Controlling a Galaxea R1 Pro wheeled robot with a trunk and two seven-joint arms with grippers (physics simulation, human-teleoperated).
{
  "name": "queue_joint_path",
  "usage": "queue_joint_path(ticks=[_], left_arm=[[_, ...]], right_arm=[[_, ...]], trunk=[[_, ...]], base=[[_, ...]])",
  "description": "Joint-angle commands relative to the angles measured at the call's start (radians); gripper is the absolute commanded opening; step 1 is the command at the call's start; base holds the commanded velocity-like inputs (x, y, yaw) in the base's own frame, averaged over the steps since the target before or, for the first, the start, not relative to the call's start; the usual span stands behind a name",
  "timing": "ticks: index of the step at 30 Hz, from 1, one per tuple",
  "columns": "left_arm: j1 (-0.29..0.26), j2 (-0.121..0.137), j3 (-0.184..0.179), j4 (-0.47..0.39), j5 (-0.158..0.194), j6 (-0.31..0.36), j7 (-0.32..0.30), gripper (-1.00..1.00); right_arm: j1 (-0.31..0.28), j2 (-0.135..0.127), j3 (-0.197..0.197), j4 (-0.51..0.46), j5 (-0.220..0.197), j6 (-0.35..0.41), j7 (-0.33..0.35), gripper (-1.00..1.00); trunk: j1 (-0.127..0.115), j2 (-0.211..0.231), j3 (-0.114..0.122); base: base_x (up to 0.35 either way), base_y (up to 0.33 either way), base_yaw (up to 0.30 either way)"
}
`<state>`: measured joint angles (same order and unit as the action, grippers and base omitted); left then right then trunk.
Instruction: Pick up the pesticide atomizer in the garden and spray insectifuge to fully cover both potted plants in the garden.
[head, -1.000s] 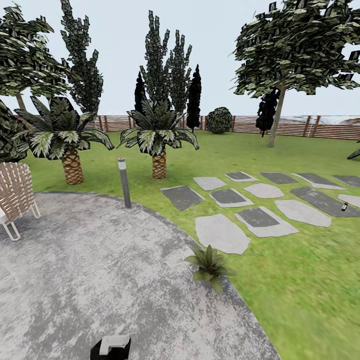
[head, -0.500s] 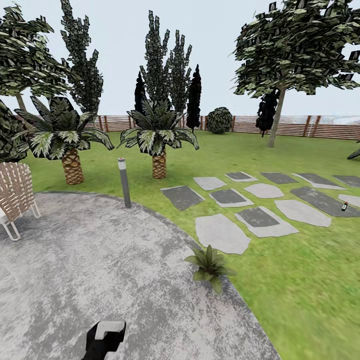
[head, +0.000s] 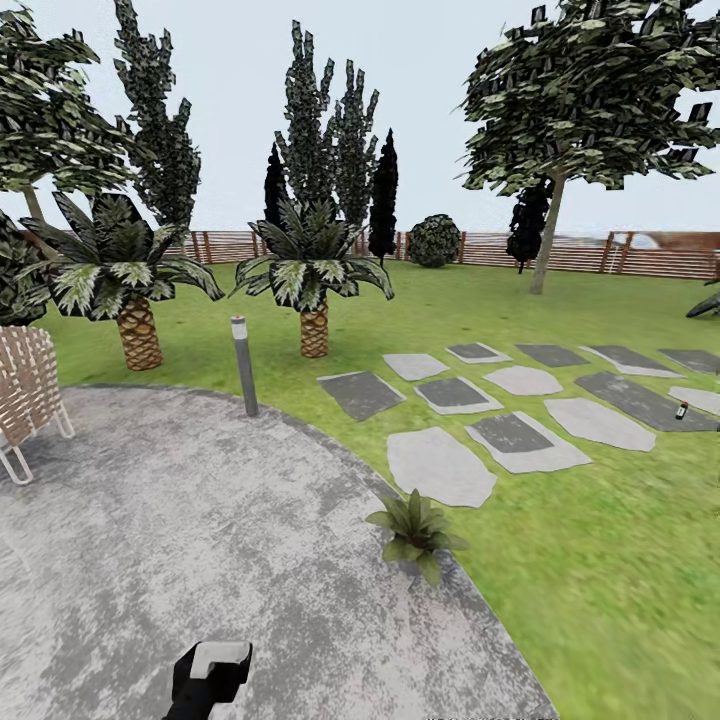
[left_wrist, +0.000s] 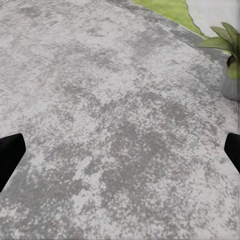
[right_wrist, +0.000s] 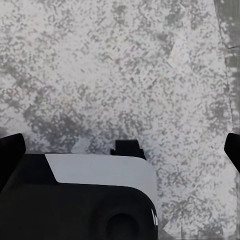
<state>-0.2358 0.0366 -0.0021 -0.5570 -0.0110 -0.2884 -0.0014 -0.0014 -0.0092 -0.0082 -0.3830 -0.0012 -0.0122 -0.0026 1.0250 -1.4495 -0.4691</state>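
Note:
The pesticide atomizer (head: 681, 410) is a tiny dark bottle standing on a grey stepping stone (head: 640, 398) far off at the right of the head view. One potted plant (head: 415, 525), a low rosette of green leaves, sits at the patio's edge; the left wrist view catches its leaves (left_wrist: 227, 42) and grey pot (left_wrist: 231, 86). My left gripper (left_wrist: 120, 155) hangs open over the bare paving, well short of that pot. My right gripper (right_wrist: 120, 150) is open too, above the paving and a black and white arm part (right_wrist: 95, 195). Neither holds anything.
The round grey patio (head: 180, 540) lies ahead, with lawn (head: 600, 580) to its right. A grey bollard lamp (head: 243, 365) stands at the patio's far rim and a woven chair (head: 25, 395) at the left. Two palms (head: 310, 290) and a wooden fence (head: 600, 252) stand beyond. A black and white arm part (head: 210, 675) shows at the bottom.
The arm part at the bottom of the head view rose and swung left a second ago, then held still. The whole view has since shifted slightly, so the camera moved.

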Motion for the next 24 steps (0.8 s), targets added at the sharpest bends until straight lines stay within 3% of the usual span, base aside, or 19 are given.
queue_joint_path(ticks=[1, 24], left_arm=[[0.0, 0.0, 0.0, 0.0, -0.001, -0.003, 0.0, 1.0], [0.0, 0.0, -0.001, 0.0, -0.001, -0.003, 0.0, 1.0]], right_arm=[[0.0, 0.0, -0.001, -0.001, 0.0, -0.001, 0.0, 1.0], [0.0, -0.001, -0.003, -0.001, 0.0, -0.002, 0.0, 1.0]], trunk=[[0.0, 0.0, -0.001], [0.0, 0.0, -0.001]], base=[[0.0, 0.0, -0.215], [0.0, 0.0, -0.271]])
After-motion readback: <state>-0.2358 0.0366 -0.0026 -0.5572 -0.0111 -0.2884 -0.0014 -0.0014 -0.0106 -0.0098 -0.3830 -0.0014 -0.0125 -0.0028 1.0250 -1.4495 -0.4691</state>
